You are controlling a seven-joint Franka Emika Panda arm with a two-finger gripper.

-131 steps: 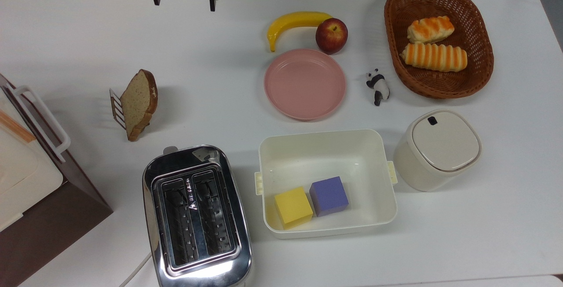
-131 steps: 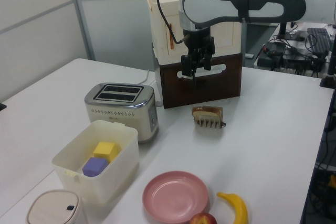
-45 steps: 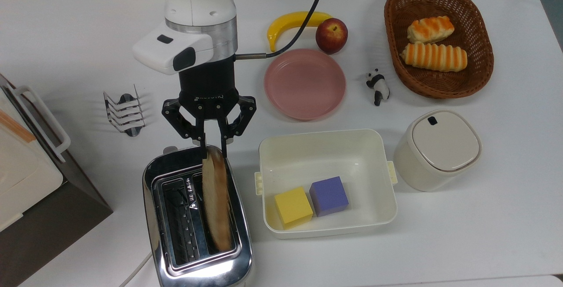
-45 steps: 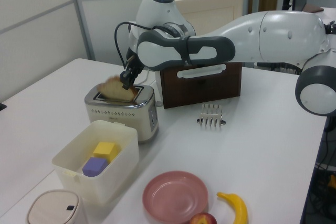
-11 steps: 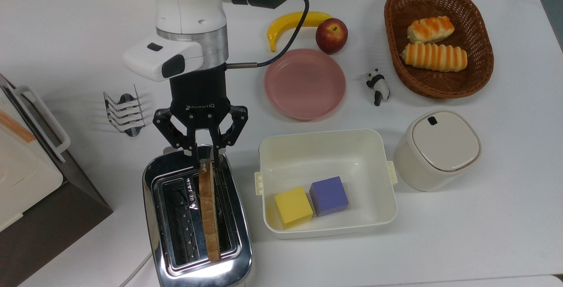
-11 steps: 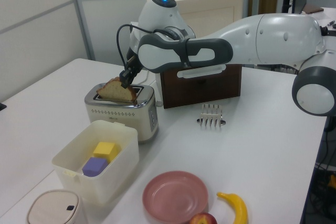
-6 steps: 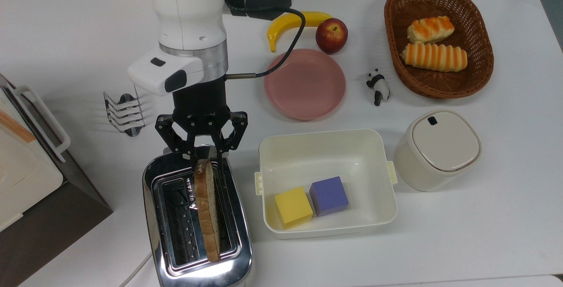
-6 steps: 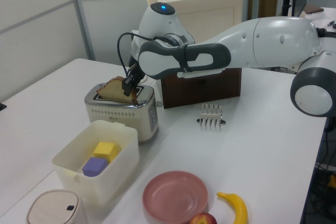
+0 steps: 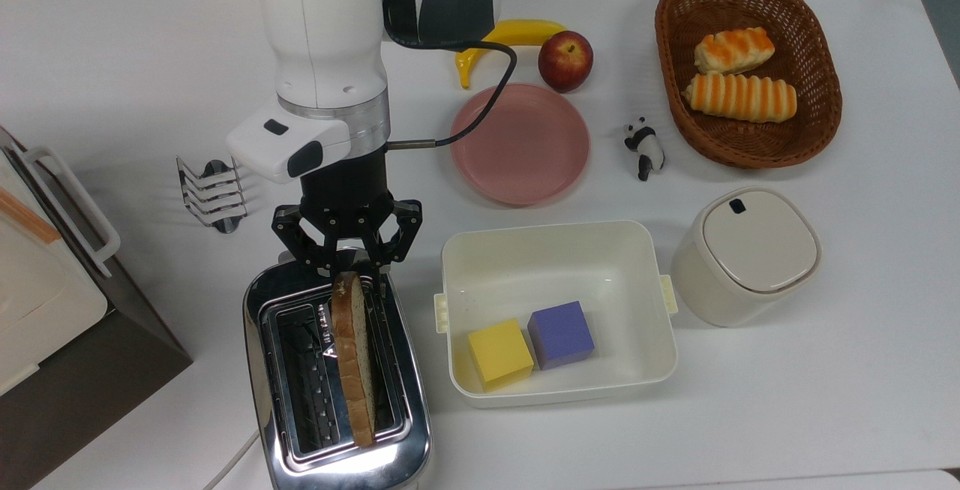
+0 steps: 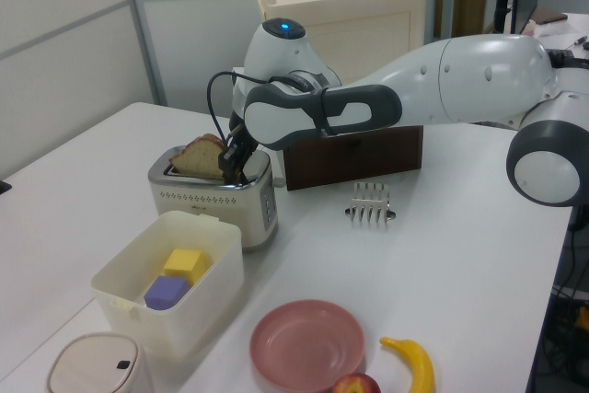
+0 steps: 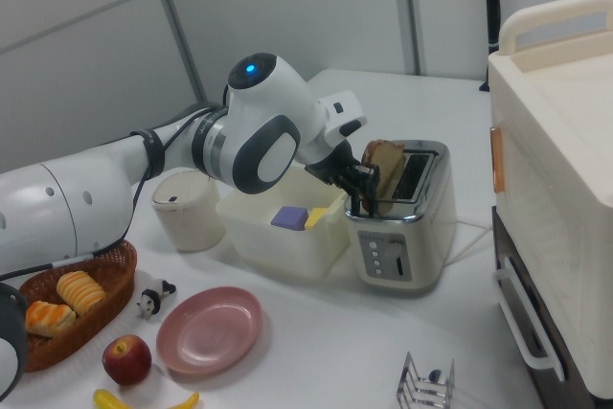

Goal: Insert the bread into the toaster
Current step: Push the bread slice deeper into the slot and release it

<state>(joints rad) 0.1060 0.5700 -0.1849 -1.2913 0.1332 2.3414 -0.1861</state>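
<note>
The chrome toaster [image 9: 339, 466] stands at the front of the table, toward the top view's left; I also see it as the toaster [image 10: 210, 202] and the toaster [image 11: 403, 237]. The bread [image 9: 352, 359] stands on edge in the slot nearer the top view's right, leaning slightly and sticking up above the toaster's top. My gripper [image 9: 351, 274] points down at the slot's far end and is closing on the slice's end. From the sides, the bread [image 10: 197, 157] rises out of the toaster with the gripper [image 10: 230, 163] at its end; bread [image 11: 384, 166], gripper [image 11: 362, 189].
An empty toast rack [image 9: 212, 193] sits beyond the toaster. A cream tub [image 9: 556, 244] with yellow and purple cubes stands close beside the toaster. Farther off are a pink plate [image 9: 520, 143], apple, banana, panda figure, roll basket [image 9: 675, 92] and lidded bin [image 9: 744, 254]. A cabinet [image 9: 52, 325] fills the top view's left edge.
Within the last second the gripper has come down a little closer to the toaster, and the bread has tipped slightly toward the top view's left, showing its speckled face.
</note>
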